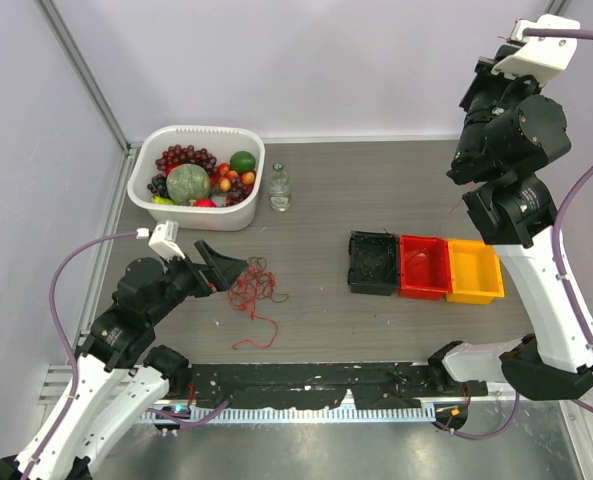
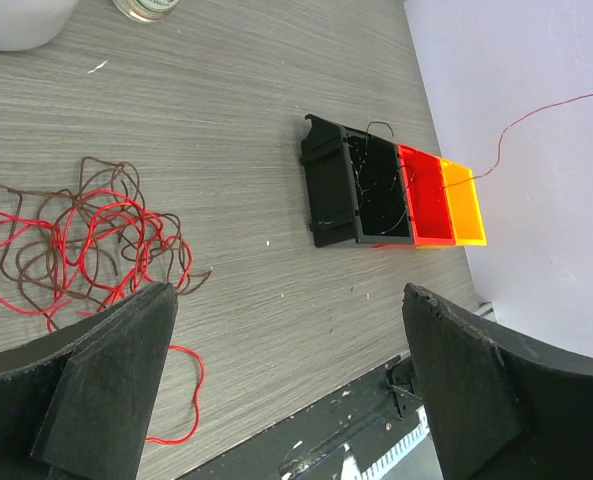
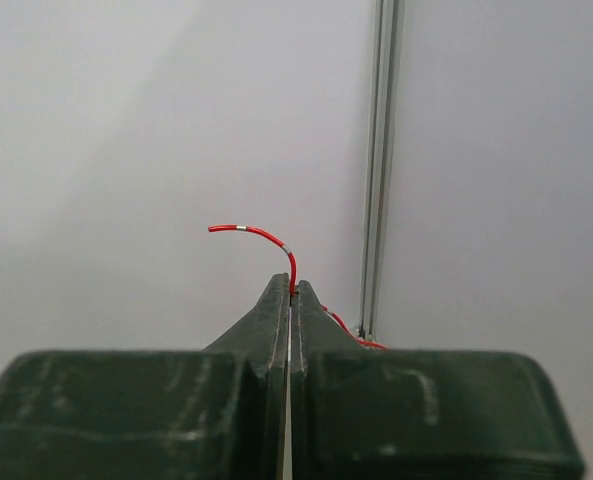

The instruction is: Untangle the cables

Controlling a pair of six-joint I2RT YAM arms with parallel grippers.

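The cables (image 1: 252, 290) lie as a loose clump of thin red and dark brown wires on the table left of centre, with one red strand trailing toward the front. They also show in the left wrist view (image 2: 86, 240). My left gripper (image 1: 226, 268) is open and empty just left of the clump; in its own view (image 2: 296, 385) the jaws stand wide apart above the table. My right gripper (image 3: 291, 285) is raised high at the back right (image 1: 503, 40) and is shut on one red cable (image 3: 261, 235). That cable (image 2: 536, 112) hangs down toward the bins.
Three small bins stand side by side right of centre: black (image 1: 373, 263) with dark wires in it, red (image 1: 424, 267), orange (image 1: 474, 270). A white basket (image 1: 141, 178) of fruit and a small bottle (image 1: 279, 187) stand at the back left. A black rail (image 1: 306, 385) runs along the front edge.
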